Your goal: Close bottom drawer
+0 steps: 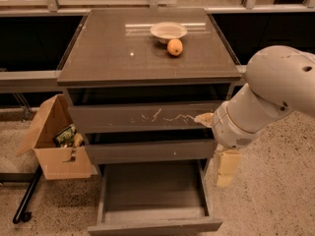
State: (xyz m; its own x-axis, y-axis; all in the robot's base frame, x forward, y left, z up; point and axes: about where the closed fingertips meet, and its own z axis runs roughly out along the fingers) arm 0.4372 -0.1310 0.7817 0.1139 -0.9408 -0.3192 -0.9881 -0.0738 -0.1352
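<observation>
Cabinet (113, 53), one: grey-brown, glossy flat top, centre of the frame, standing on a speckled floor (275, 200).

Drawers, three, stacked in the cabinet front:
- Top drawer (123, 118), one: white scratch marks across its front, pulled out slightly.
- Middle drawer (147, 152), one: small white speck on its front, also slightly out.
- Bottom drawer (155, 226), one: plain front, pulled far out at the lower centre of the frame, its shallow grey interior exposed.

Bowl (168, 31), one: pale, shallow, upper centre, on the cabinet top near the back edge.

Orange (174, 47), one: just in front of the bowl, on the cabinet top.

Cardboard box (56, 163), one: flaps open, on the floor at the left, against the cabinet's side; a few packets show inside, count not clear.

Robot arm (275, 87), one: white, rounded, entering from the right edge.

Gripper (225, 167), one: beige, pointing down, lower right of centre, just beside the right front corner of the cabinet, above the open bottom drawer's right side wall. Whether it is open or closed cannot be told; nothing is seen held.
</observation>
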